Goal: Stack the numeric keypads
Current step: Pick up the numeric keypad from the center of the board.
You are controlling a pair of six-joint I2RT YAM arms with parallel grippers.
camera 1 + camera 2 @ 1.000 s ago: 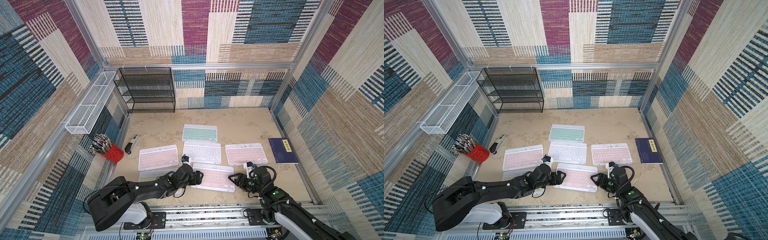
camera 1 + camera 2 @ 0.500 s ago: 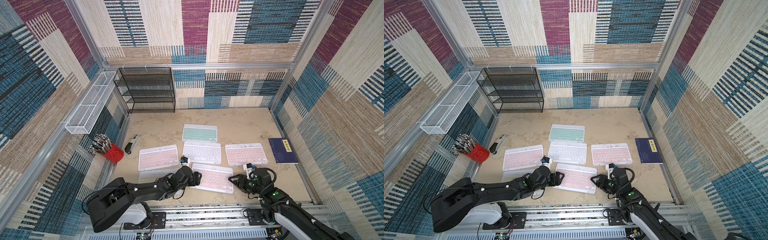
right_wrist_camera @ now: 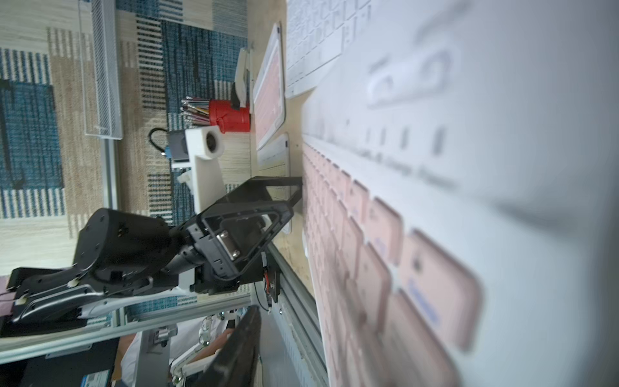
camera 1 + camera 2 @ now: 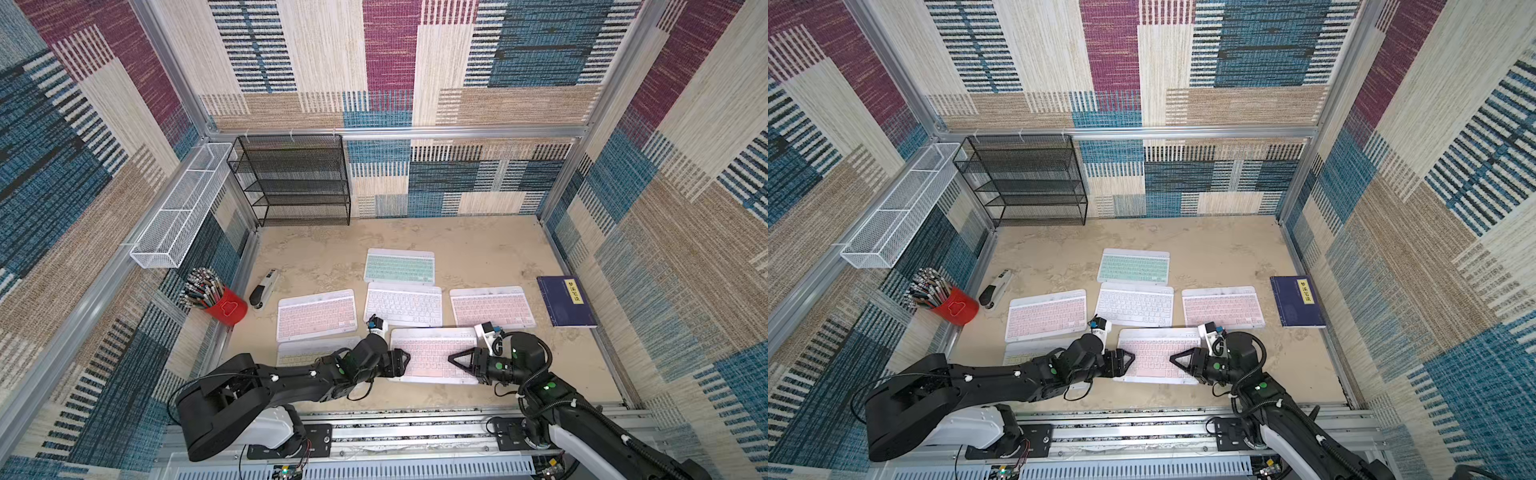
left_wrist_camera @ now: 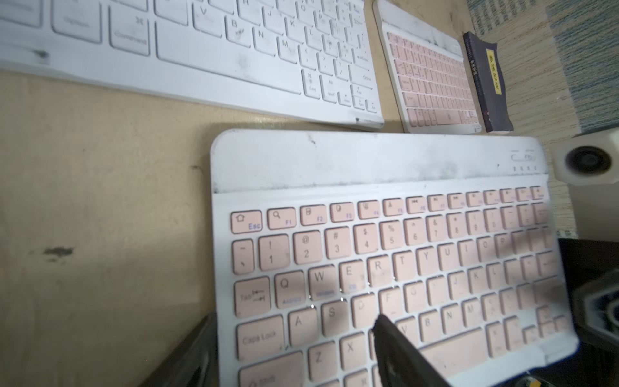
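Note:
Six numeric keypads lie flat on the table: mint-green, white, pink at right, pink at left, a near pink one, and a yellowish one half under my left arm. My left gripper is open at the near pink keypad's left end. One of its fingers is over the keys and the other lies beside the edge. My right gripper reaches over the right end. Its upper finger hangs just above the keys; the other finger is hidden.
A dark blue book lies at the right wall. A stapler and a red cup of pens stand at the left. A black mesh shelf and a white wire basket are at the back left. A metal rail runs along the front.
My right gripper has slid left from beside the near pink keypad to over its right end, its jaws narrowing. The left gripper has shifted only slightly. The keypad has shifted a little to the right and turned.

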